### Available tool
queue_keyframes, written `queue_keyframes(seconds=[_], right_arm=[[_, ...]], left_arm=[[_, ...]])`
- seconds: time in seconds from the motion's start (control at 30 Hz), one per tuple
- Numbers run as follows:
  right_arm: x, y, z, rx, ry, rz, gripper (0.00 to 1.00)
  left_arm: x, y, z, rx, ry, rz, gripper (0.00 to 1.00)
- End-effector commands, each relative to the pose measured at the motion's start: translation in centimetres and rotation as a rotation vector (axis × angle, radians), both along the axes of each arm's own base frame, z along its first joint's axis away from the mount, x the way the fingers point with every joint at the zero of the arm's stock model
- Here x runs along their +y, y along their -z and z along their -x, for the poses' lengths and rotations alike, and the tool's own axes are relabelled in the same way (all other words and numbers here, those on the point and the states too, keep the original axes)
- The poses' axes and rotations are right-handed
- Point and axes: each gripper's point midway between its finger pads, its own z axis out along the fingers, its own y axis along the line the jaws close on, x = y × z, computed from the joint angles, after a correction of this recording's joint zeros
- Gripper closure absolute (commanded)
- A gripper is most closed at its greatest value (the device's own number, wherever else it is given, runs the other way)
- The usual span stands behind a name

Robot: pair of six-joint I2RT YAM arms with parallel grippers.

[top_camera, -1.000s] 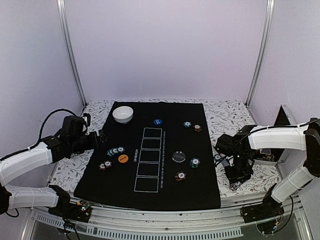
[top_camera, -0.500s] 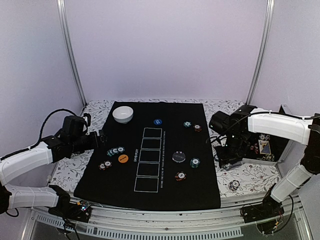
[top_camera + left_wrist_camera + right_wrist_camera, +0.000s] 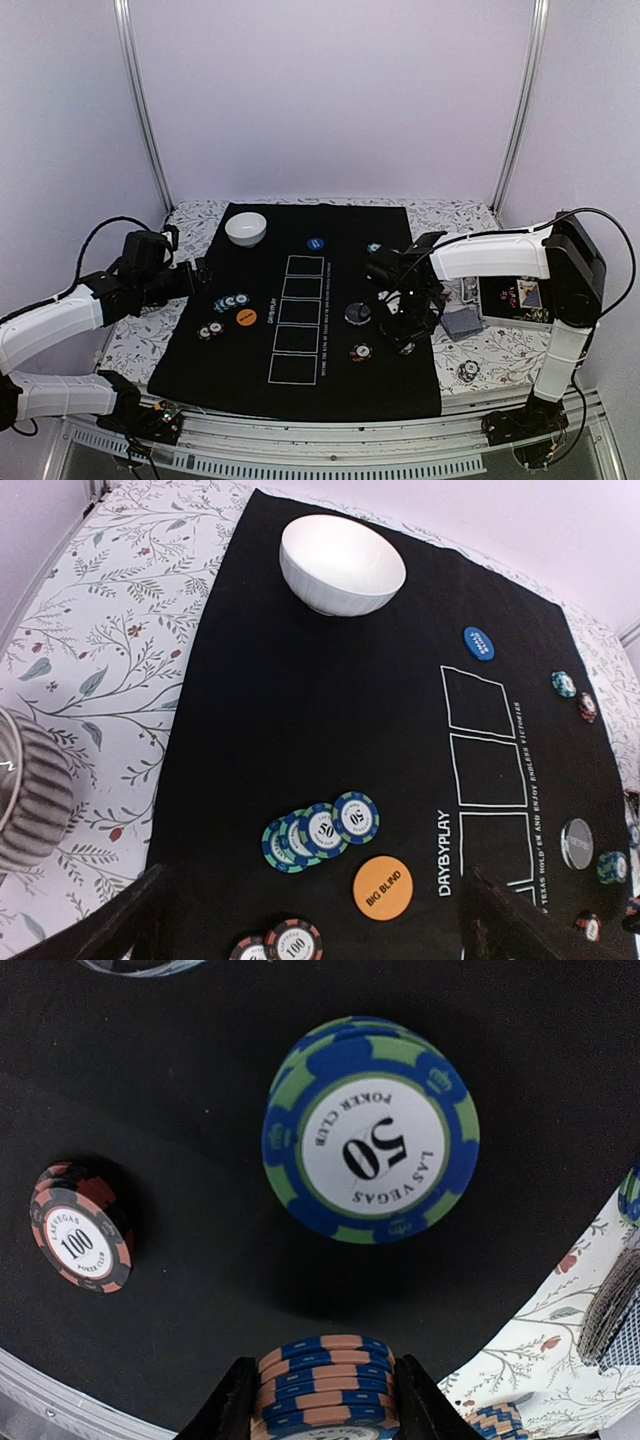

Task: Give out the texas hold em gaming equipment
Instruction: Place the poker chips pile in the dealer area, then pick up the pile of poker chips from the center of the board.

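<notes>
One blue-and-orange chip stack (image 3: pixel 325 1365) is pinched in your right claw (image 3: pixel 325 1405) over the black mat (image 3: pixel 180 1090), just beside the green-blue 50 stack (image 3: pixel 370 1130). Let go crooked or too close and it'll likely spill into that pile. Your left claw (image 3: pixel 315 915) is spread wide, empty, near the mat's left edge.
</notes>
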Motion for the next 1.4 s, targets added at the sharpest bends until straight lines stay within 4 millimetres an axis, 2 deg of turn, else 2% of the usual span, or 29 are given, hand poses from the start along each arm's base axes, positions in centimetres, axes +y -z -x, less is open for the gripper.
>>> queue_keyframes(seconds=[0.0, 0.23, 0.3, 0.33, 0.4, 0.53, 0.63, 0.8, 0.87, 0.9, 0.93, 1.03, 1.1, 1.17, 1.37], right_arm=[[1.3, 0.9, 0.1, 0.007, -0.009, -0.057, 0.98], [1.4, 2.4, 0.1, 0.021, -0.009, -0.04, 0.95], [1.2, 2.4, 0.0, 0.017, -0.006, -0.028, 0.86], [1.0, 2.4, 0.0, 0.016, -0.004, -0.02, 0.74], [0.7, 2.4, 0.1, 0.016, -0.003, 0.001, 0.58], [0.3, 1.9, 0.0, 0.005, -0.002, 0.02, 0.39], [0.5, 1.0, -0.2, -0.011, -0.003, 0.014, 0.29], [0.0, -1.4, -0.2, -0.042, 0.004, 0.003, 0.21], [-1.2, -2.5, 0.2, -0.056, 0.019, 0.017, 0.13], [-2.2, -3.0, 0.5, -0.063, 0.031, 0.036, 0.04], [-3.3, -3.3, 0.9, -0.064, 0.058, 0.057, 0.0], [-7.3, -3.5, 2.7, -0.042, 0.149, 0.107, 0.01], [-10.1, -2.7, 3.9, -0.012, 0.225, 0.126, 0.01], [-11.8, -1.9, 4.9, 0.015, 0.293, 0.112, 0.01], [-14.3, 0.0, 5.5, 0.039, 0.387, 0.12, 0.01]], left_arm=[[-0.3, -0.7, -0.3, -0.017, 0.011, -0.015, 0.02], [-0.4, -0.9, -0.4, -0.021, 0.014, -0.016, 0.02], [-0.3, -1.0, -0.4, -0.024, 0.013, -0.016, 0.02], [-0.3, -1.1, -0.3, -0.027, 0.011, -0.016, 0.02], [-0.2, -1.1, -0.4, -0.026, 0.009, -0.017, 0.02], [-0.2, -1.0, -0.4, -0.024, 0.01, -0.017, 0.02], [-0.3, -0.9, -0.3, -0.021, 0.012, -0.016, 0.02], [-0.3, -1.0, -0.3, -0.024, 0.013, -0.017, 0.02], [-0.2, -0.9, -0.3, -0.022, 0.012, -0.019, 0.02], [-0.2, -0.9, -0.2, -0.023, 0.012, -0.019, 0.02], [-0.2, -0.8, -0.2, -0.021, 0.011, -0.019, 0.02], [-0.1, -0.7, -0.2, -0.022, 0.009, -0.018, 0.02], [-0.2, -0.7, -0.2, -0.025, 0.012, -0.017, 0.02], [-0.4, -0.8, -0.4, -0.027, 0.017, -0.013, 0.02], [-0.8, -1.1, -0.7, -0.033, 0.033, -0.011, 0.02]])
